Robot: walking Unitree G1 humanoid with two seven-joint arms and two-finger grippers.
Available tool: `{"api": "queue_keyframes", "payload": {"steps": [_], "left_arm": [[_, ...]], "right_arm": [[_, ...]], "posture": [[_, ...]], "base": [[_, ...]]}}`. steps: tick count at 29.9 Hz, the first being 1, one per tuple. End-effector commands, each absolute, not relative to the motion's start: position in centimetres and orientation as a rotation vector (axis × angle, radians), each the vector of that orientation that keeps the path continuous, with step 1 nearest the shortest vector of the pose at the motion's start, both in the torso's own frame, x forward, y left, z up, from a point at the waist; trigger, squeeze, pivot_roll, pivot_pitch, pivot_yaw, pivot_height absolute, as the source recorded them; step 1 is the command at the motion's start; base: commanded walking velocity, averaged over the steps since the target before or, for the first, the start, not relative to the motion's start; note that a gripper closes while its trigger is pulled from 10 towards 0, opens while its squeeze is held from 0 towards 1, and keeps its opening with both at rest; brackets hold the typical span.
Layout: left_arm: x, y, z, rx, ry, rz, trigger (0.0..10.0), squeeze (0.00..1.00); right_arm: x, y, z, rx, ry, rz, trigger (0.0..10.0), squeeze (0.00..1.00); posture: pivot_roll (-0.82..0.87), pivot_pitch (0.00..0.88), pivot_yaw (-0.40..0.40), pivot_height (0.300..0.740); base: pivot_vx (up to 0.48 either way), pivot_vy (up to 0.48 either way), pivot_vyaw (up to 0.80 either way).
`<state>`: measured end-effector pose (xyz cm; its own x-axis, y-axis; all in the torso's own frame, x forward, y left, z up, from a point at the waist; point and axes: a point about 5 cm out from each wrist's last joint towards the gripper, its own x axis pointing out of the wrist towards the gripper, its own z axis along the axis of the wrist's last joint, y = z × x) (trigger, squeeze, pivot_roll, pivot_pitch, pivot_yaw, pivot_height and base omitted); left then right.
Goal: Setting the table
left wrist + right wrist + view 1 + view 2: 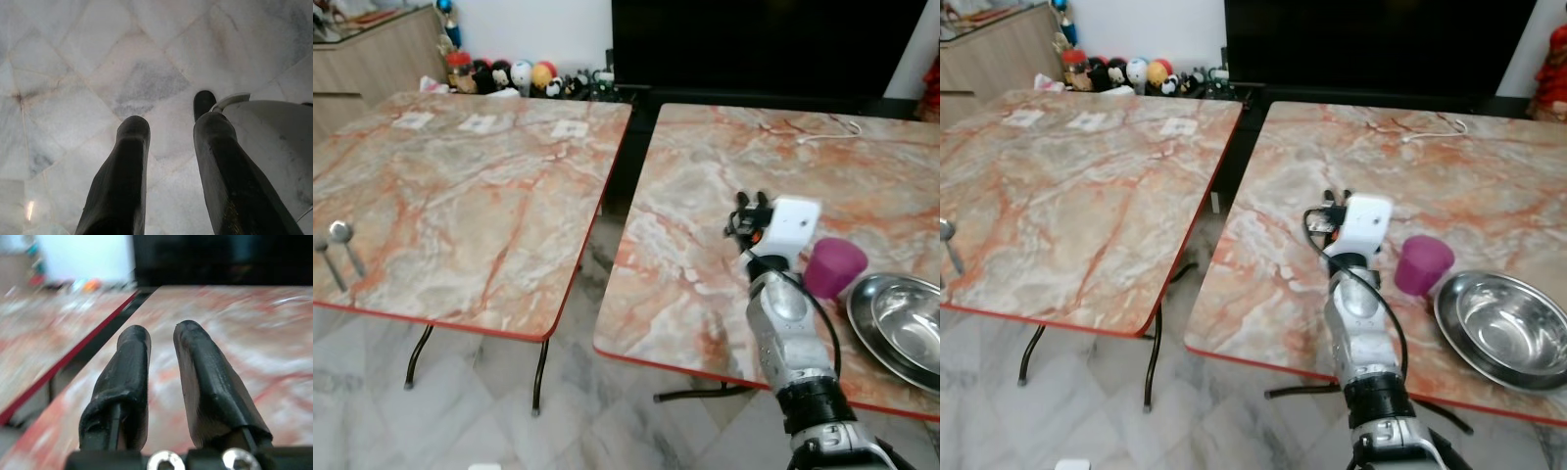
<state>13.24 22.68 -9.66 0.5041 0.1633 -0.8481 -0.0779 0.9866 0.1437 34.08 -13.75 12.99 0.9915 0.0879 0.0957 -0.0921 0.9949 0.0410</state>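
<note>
our right gripper (pixel 161 340) is raised over the right table (pixel 705 176), its two black fingers (pixel 129 362) slightly apart with a narrow gap between them and nothing held. in the eye views the right arm (pixel 788 333) rises from the bottom edge over the table's near edge, its white wrist block just beside a purple cup (pixel 834 266) that stands to its right. just right of the cup, touching or nearly so, sit steel bowls (pixel 901 323), one nested inside the other, near the table's front right corner. a white cable (pixel 827 132) lies at the far side of the same table. our left gripper (pixel 168 147) hangs over the marble floor (pixel 98 73), fingers parted and empty, with a pale rounded part of our body beside one finger. across a dark gap stands the left table (pixel 460 196), well apart from the cup and bowls; two spoons (pixel 340 250) lie near its front left edge, and three small white cards (pixel 480 123) sit in a row along its far side. beyond the tables are a row of small toys (pixel 524 76) by the wall and a large dark screen (pixel 764 44).
</note>
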Motion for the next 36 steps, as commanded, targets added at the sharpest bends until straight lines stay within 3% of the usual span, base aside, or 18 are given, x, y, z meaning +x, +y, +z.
{"api": "queue_keyframes", "payload": {"steps": [1,8,36], "left_arm": [[12.9,22.7,-9.8,0.074,1.038,0.166,10.0,0.0],[12.8,22.8,-9.8,0.065,1.042,0.175,10.0,0.0],[12.7,22.8,-9.8,0.077,1.049,0.167,10.0,0.0]], "right_arm": [[33.8,-13.0,13.6,0.02,-0.119,0.163,10.0,0.0],[32.9,-12.8,12.7,0.022,-0.093,0.166,10.0,0.0],[33.2,-10.2,13.2,0.179,-0.087,0.151,10.0,0.0]], "posture": [[-0.07,0.001,0.006,0.74],[-0.07,0.001,0.013,0.74],[-0.06,0.0,0.012,0.74]], "base": [[0.0,0.0,0.0],[0.0,0.132,0.0],[0.0,0.48,0.0]]}}
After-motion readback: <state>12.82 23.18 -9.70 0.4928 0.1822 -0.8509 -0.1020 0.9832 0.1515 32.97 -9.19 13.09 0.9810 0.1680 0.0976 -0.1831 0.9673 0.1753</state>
